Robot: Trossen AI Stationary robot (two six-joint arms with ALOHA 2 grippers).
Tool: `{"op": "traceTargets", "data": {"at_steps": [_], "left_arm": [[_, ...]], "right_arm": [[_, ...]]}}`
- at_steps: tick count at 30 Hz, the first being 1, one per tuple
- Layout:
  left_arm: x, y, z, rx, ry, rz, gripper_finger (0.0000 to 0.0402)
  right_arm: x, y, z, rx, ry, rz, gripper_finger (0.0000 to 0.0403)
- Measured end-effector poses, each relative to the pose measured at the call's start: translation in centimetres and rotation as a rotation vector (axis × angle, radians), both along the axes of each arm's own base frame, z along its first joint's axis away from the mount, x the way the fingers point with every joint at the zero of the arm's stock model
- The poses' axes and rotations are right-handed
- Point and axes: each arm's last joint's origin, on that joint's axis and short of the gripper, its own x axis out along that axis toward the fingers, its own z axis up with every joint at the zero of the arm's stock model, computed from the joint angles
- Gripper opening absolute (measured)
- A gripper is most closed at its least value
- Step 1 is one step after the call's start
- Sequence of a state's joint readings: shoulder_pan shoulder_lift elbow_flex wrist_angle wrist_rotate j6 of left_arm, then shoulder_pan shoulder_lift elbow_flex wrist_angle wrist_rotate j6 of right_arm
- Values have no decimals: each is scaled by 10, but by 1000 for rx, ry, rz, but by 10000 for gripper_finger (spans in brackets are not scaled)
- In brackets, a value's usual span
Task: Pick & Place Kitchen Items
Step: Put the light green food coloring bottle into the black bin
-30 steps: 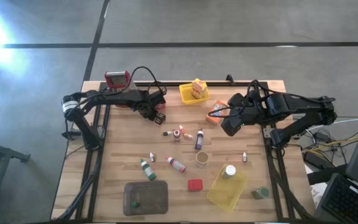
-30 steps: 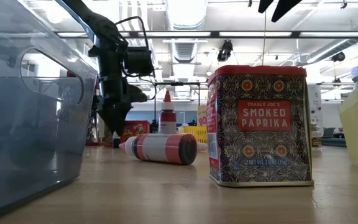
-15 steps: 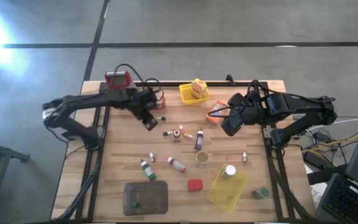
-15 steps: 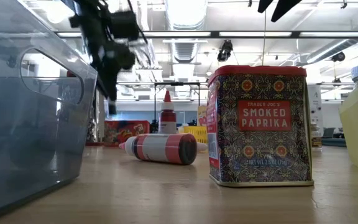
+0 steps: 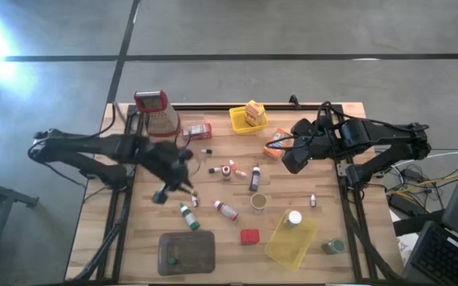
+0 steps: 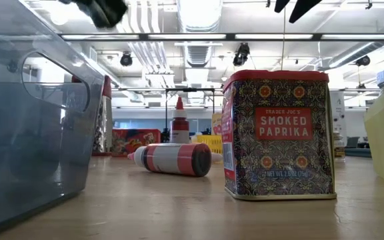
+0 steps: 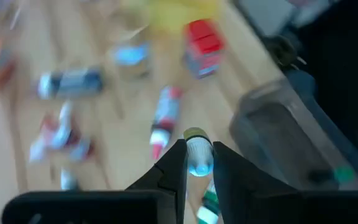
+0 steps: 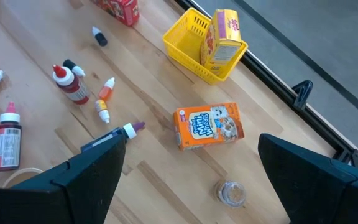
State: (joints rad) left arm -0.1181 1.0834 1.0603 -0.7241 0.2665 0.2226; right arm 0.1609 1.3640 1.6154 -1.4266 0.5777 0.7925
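Left gripper (image 5: 165, 193), seen from above, is mid-table and blurred; I'd slow it before lowering toward the grey tray (image 5: 186, 252) just ahead. Low view shows the paprika tin (image 6: 279, 133). Left wrist view: my fingers (image 7: 174, 167) are clenched on a tiny bottle (image 7: 198, 151) between them. Right gripper (image 8: 188, 163) hangs released above the orange box (image 8: 208, 126).

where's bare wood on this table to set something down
Free: the left strip between the grater and the grey tray, and the right side between the orange box and the yellow tray. Crowded: the middle, around the dark bottle.
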Motion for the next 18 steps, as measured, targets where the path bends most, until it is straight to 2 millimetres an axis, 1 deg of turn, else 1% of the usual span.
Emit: {"op": "traceTargets", "data": {"at_steps": [3, 6, 10, 13, 18], "left_arm": [[-3, -24, 4, 90, -80, -91, 65], [-4, -44, 5, 152, -133, -111, 65], [-4, -67, 3, 191, -164, -149, 65], [-3, -79, -2, 217, -153, -178, 65], [8, -92, -9, 241, -120, -201, 65]], "right_arm": [[0, 0, 0, 0, -1, 0, 364], [0, 0, 0, 0, -2, 0, 364], [0, 0, 0, 1, -3, 0, 364], [0, 0, 0, 1, -5, 0, 364], [0, 0, 0, 1, -5, 0, 364]]}}
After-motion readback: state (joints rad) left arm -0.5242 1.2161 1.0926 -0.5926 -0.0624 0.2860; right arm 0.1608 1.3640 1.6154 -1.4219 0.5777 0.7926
